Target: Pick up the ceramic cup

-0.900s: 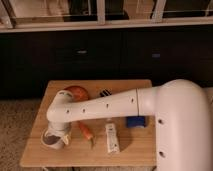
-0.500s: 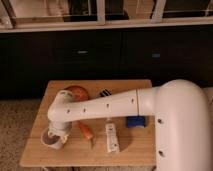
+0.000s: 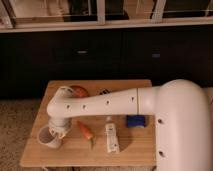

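Gripper point(image 3: 58, 129) at ceramic cup point(image 3: 48, 139) rim | grip state: I cannot tell | step: grasping | next: I confirm hold, lift.

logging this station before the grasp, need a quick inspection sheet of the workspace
surface: light wooden table, standing level
job's things: small white ceramic cup, front left corner
clutter: orange rounded bowl at the back, partly behind the arm; orange carrot-shaped item; white oblong item; small blue block
grippers: gripper low at the cup's rim, under the white arm's wrist
cables: nothing seen
surroundings: dark cabinets behind, speckled floor
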Robot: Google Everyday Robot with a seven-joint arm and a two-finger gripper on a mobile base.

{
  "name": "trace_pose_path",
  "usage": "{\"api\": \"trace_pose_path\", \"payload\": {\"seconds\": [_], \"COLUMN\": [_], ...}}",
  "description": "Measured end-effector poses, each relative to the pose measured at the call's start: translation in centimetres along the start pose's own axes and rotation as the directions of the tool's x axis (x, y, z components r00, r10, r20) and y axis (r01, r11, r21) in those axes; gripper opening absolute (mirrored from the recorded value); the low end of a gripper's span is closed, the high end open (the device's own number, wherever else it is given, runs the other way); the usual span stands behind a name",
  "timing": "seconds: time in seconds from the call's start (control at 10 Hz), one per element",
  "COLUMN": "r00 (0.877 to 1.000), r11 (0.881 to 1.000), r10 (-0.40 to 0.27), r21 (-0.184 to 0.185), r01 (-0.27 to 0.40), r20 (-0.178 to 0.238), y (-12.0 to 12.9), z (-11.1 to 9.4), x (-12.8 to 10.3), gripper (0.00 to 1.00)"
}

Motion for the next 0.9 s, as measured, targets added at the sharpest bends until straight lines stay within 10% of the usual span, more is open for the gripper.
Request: {"api": "trace_pose_path", "payload": {"seconds": [0.9], "r00": [1.000], "r11": [1.000], "r10": [-0.018], "r21": [-0.001], "r01": [0.018], "r20": [0.021], "y": [-1.1], "z": [-4.0], "x": [1.9], "gripper": [0.11]}}
